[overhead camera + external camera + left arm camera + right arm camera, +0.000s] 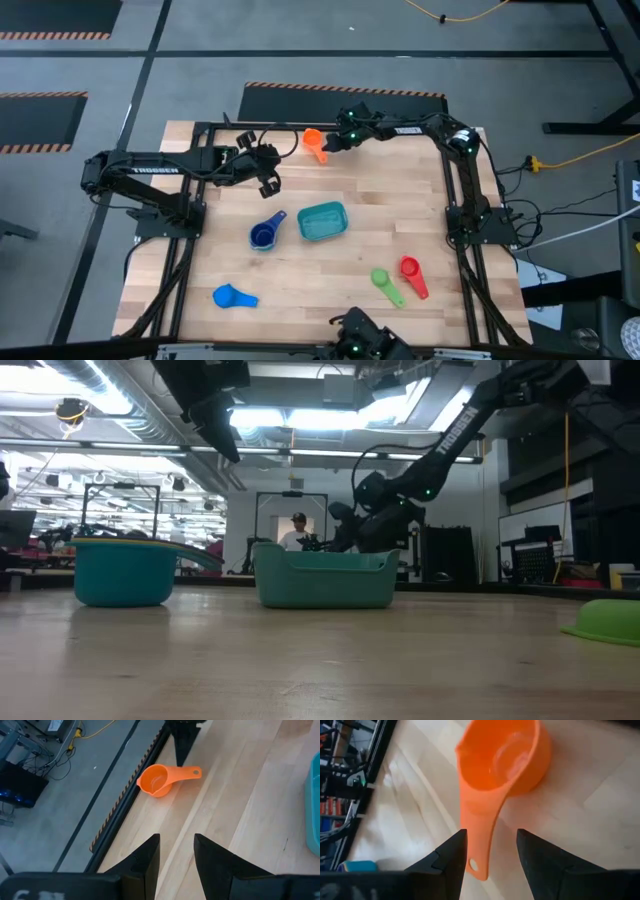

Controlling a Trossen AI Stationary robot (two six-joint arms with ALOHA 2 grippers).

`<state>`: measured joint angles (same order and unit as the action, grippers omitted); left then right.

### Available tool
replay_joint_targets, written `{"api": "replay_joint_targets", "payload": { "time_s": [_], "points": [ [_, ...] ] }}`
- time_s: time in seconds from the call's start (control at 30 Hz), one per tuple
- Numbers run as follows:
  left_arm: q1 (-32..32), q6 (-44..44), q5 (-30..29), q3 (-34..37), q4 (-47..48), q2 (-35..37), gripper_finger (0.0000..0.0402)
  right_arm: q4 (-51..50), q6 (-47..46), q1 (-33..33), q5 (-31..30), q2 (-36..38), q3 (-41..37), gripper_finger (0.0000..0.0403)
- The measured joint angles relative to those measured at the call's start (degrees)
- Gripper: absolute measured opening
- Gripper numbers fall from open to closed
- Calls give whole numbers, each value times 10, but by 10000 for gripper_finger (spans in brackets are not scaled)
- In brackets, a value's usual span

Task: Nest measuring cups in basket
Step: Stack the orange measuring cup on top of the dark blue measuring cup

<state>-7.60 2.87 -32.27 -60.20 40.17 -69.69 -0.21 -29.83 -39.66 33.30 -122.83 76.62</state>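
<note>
Wooden worktop (400, 215) here: orange cup (314, 143) near the far edge, teal basket (322, 221) mid-board, dark blue cup (265, 234) beside it, light blue cup (231, 296), green cup (384, 282) and red cup (412, 273) nearer.

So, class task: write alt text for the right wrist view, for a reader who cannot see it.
An orange measuring cup lies on the wooden table, its handle pointing toward the camera and running between the open fingers of the right claw, which do not grip it.
</note>
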Motion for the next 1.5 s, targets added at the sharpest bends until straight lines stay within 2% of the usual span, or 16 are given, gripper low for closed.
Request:
{"api": "replay_joint_targets", "payload": {
  "time_s": [0.23,0.93,1.2,1.27,1.4,1.5],
  "points": [
    [0,0,0,0,0,0,114,4,-12,6,24,0,6,170],
    [0,-3,4,0,-21,0,114,14,-31,27,17,-11,6,169],
    [-61,-64,174,0,-157,-14,113,17,-29,21,30,-11,6,169],
    [-84,-70,200,0,-194,-27,111,17,-32,14,58,-11,6,169],
    [-130,-79,270,0,-258,-69,110,16,-30,-7,166,-10,6,169],
    [-157,-73,304,0,-302,-109,111,16,-28,-21,173,3,6,169]
  ]
}}
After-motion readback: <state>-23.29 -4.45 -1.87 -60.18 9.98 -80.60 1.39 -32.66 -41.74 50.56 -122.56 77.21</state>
